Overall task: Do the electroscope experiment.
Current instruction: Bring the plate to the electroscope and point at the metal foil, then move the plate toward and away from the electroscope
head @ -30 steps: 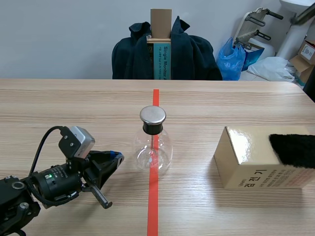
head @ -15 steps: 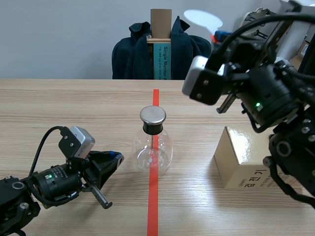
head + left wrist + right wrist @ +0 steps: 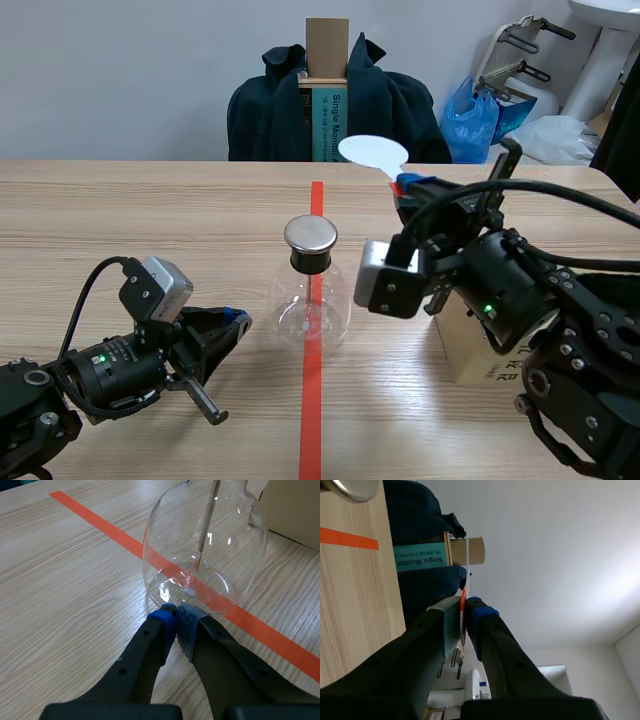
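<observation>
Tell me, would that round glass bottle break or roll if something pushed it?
Probably breakable: the flask looks like thin clear glass. It likely wouldn't roll, since it stands upright on the table. Its metal cap up top might make it tippy if shoved high.

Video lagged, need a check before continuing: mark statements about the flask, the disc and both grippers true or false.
1. The right gripper is shut on the white disc. True.
2. The disc touches the metal cap of the flask. False: it is held raised, apart from it.
3. The left gripper is open around the flask. False: it is shut, tips at the flask's base.
4. The flask stands upright on the tape line. True.
</observation>
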`<move>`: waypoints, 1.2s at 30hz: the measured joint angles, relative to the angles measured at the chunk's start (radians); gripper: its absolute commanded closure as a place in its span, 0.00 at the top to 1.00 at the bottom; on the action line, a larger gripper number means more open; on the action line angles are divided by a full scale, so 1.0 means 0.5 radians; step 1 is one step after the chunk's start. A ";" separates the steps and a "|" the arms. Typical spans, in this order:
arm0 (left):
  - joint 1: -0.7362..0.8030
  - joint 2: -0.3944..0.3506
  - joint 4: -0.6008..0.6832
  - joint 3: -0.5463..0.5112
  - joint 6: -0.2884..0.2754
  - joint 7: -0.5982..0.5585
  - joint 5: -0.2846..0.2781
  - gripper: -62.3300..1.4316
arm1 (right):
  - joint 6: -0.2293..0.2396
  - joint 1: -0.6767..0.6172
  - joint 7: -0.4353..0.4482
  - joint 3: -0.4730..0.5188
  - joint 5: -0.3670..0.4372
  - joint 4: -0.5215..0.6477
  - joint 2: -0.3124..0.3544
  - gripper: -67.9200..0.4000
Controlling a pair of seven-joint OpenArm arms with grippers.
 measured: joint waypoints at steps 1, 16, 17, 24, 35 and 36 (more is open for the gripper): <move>0.000 0.000 0.000 0.000 0.000 0.001 0.000 0.07 | -0.031 -0.008 0.014 0.000 -0.002 -0.021 0.000 0.02; 0.000 0.000 0.000 0.000 0.000 0.001 -0.001 0.07 | -0.150 -0.059 0.394 0.008 -0.037 -0.085 0.001 0.02; 0.000 0.000 0.000 0.000 0.000 0.000 -0.001 0.07 | -0.150 -0.059 0.441 0.008 -0.037 -0.085 0.001 0.02; 0.000 0.000 0.000 0.000 0.000 0.001 -0.001 0.07 | -0.150 -0.059 0.631 0.008 -0.065 -0.085 0.001 0.02; 0.000 0.000 0.000 0.000 0.000 0.001 -0.001 0.07 | -0.150 -0.079 0.746 0.008 -0.122 -0.085 0.002 0.02; 0.000 0.000 0.000 0.000 0.000 0.001 -0.001 0.07 | -0.150 -0.090 0.747 0.008 -0.123 -0.085 0.002 0.02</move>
